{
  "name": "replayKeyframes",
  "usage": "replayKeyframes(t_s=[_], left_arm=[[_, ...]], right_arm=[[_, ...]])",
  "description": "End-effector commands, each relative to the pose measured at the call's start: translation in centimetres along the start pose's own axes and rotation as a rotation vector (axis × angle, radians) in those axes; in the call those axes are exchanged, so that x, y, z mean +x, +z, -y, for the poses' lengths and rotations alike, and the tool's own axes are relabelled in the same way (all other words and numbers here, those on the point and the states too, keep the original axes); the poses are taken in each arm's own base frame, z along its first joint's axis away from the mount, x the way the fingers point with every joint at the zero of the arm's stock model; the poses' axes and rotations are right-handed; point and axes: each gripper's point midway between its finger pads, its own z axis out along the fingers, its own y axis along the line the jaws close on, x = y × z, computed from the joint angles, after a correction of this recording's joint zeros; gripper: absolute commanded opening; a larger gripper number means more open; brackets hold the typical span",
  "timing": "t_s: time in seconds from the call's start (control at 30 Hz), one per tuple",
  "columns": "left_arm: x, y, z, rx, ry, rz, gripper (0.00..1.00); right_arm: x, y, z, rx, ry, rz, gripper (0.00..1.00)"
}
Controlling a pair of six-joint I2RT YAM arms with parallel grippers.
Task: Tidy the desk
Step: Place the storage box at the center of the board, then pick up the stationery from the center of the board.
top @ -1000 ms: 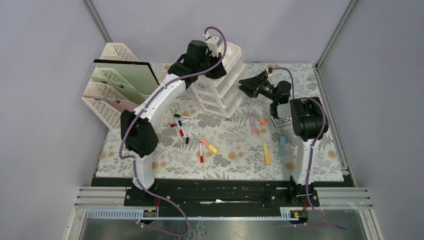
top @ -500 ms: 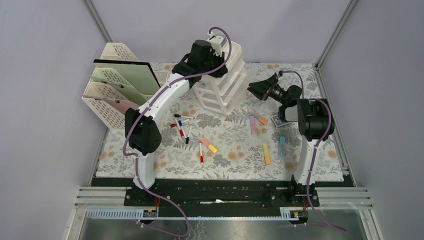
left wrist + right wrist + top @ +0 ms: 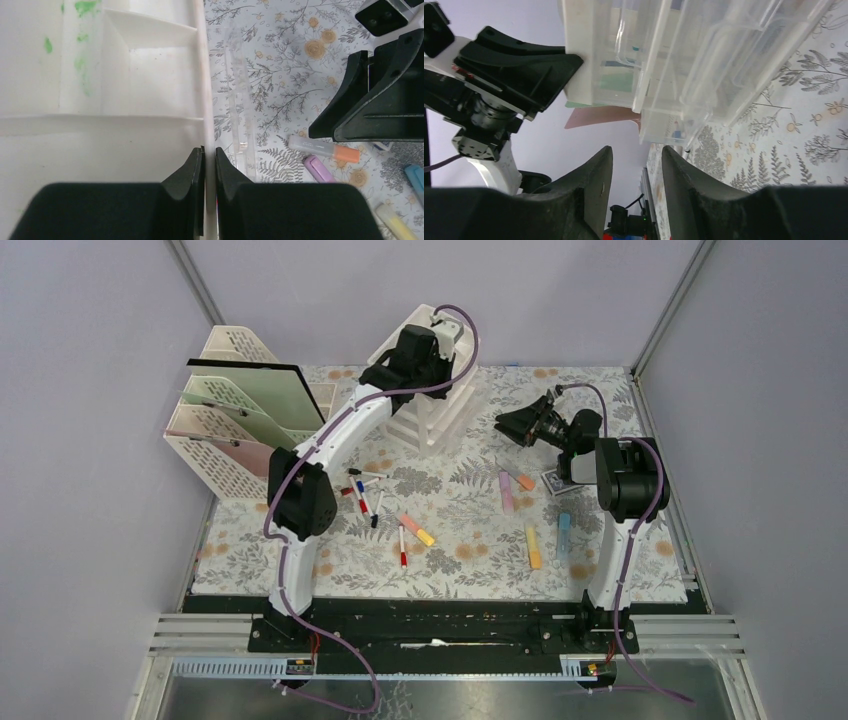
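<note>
Pens (image 3: pixel 362 496) lay scattered on the flowered desk (image 3: pixel 470 515) framed by metal rails (image 3: pixel 700 632), left gripper (image 3: pixel 209 152) clamped tight on the wall of the tilted drawer unit (image 3: pixel 125 75), right gripper (image 3: pixel 636 150) parted and empty beside it
</note>
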Motion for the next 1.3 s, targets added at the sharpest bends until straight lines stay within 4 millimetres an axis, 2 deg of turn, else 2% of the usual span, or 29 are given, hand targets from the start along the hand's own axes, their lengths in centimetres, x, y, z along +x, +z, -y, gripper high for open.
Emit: replayKeyframes(t_s=[0.0,0.1,0.17,0.3,0.4,0.43,0.53,0.67,0.73,0.83,0.93,1.0,1.03,1.07,1.27], left_arm=[[4.8,1.9,-1.5,-0.05,-0.003,-0.137,0.0],[5.3,2.1,-1.5,-0.053,-0.006,-0.15,0.0],[5.5,2.0,-1.7,-0.067,-0.01,-0.154,0.02],[3.8,0.9,-1.7,-0.081,-0.041,-0.115,0.32],[0.7,-0.6,-1.1,-0.071,-0.062,-0.042,0.54],[-0.6,-1.2,-0.8,-0.063,-0.067,-0.011,0.6],[-3.6,-2.9,0.2,-0.024,-0.083,0.068,0.73],[-7.5,-6.4,1.4,0.02,-0.093,0.198,0.86],[-9.5,-9.4,1.6,0.016,-0.098,0.285,0.96],[-10.7,-13.2,1.4,0.023,-0.118,0.38,0.99],[-10.2,-16.5,0.5,0.036,-0.164,0.435,0.99],[-9.1,-18.5,-0.2,0.038,-0.215,0.462,0.99],[-7.9,-18.9,-0.6,0.035,-0.239,0.466,0.99],[-8.1,-20.4,-0.8,0.035,-0.252,0.499,0.99],[-2.8,-24.5,-2.4,-0.024,-0.367,0.508,0.99]], right_arm=[[0.1,0.1,-2.6,-0.021,-0.183,-0.053,0.48],[0.5,-0.2,-3.3,-0.015,-0.242,-0.07,0.49],[-0.3,-1.2,-3.6,-0.003,-0.287,-0.064,0.5],[-0.3,-2.3,-5.0,0.017,-0.422,-0.102,0.53],[-0.5,-3.5,-5.4,0.098,-0.552,-0.136,0.56],[-0.2,-4.2,-4.4,0.165,-0.596,-0.166,0.57],[0.0,-5.6,-5.1,0.252,-0.739,-0.223,0.61],[0.9,-8.0,-5.7,0.346,-0.826,-0.303,0.66],[1.3,-9.1,-6.0,0.395,-0.87,-0.331,0.69],[2.1,-10.9,-6.7,0.468,-0.936,-0.364,0.74],[2.9,-12.4,-7.2,0.528,-0.974,-0.388,0.8],[3.4,-13.2,-7.4,0.561,-0.987,-0.397,0.83],[3.6,-13.6,-7.4,0.573,-0.991,-0.4,0.84],[3.9,-13.8,-7.5,0.581,-0.991,-0.402,0.86],[5.6,-15.5,-6.8,0.597,-0.961,-0.453,0.88]])
